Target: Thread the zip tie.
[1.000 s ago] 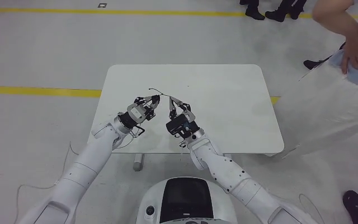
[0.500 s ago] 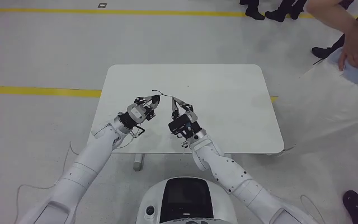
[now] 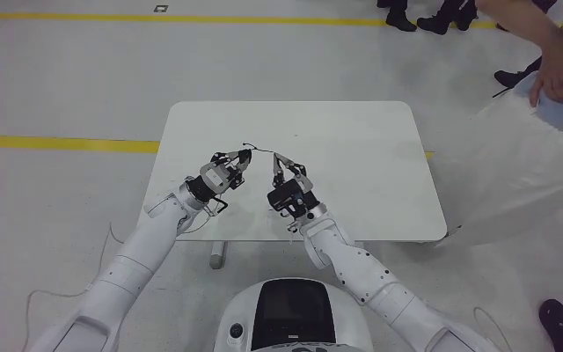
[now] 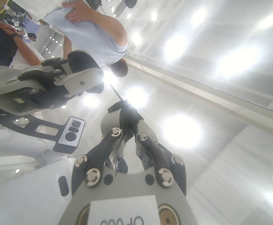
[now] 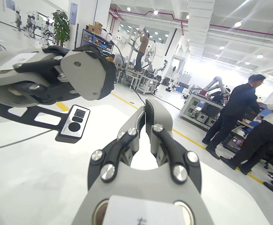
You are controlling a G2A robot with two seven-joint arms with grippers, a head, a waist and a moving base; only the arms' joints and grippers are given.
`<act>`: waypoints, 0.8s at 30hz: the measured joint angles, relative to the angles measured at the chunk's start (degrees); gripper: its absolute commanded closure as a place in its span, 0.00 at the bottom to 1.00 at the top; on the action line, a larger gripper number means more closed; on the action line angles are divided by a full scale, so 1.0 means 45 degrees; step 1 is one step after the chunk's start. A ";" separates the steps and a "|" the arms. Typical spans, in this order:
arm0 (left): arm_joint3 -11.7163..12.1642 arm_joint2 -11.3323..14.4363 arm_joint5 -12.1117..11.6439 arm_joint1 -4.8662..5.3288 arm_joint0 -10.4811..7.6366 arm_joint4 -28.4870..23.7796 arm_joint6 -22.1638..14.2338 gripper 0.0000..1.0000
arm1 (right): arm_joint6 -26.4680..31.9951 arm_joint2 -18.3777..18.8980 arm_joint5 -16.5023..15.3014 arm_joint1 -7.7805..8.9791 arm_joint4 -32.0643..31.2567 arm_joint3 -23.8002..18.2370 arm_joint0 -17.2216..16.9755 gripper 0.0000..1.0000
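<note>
I am risking a missed threading: the thin tip could be flexing aside or slipping from my pinch. My left fingers and right fingers are both clamping shut on the zip tie, a slim black strand arching between them above the white worktop.

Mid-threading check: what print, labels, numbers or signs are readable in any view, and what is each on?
No text reads whole.
left wrist label, white, on that camera's mount: cut by the picture's edge, unreadable.
right wrist label, white, on that camera's mount: cut off, unreadable.
wall poster: too small.
floor marker: too small.
</note>
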 measured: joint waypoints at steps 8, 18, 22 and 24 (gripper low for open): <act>0.0000 0.0000 0.0000 0.0000 0.0000 0.0000 0.0000 1.00 | 0.0023 0.0257 0.0000 -0.0067 0.0000 0.0045 -0.0193 1.00; 0.0000 0.0000 0.0000 0.0000 0.0000 0.0000 0.0000 1.00 | -0.0026 0.0394 0.0000 -0.0115 0.0000 0.0135 -0.0273 1.00; 0.0000 0.0000 0.0000 0.0000 0.0000 0.0000 0.0000 1.00 | -0.0016 0.0447 0.0000 -0.0121 0.0000 0.0176 -0.0303 1.00; 0.0000 0.0000 0.0000 0.0000 0.0000 0.0000 0.0000 1.00 | 0.0003 0.0472 0.0000 -0.0122 0.0000 0.0196 -0.0316 1.00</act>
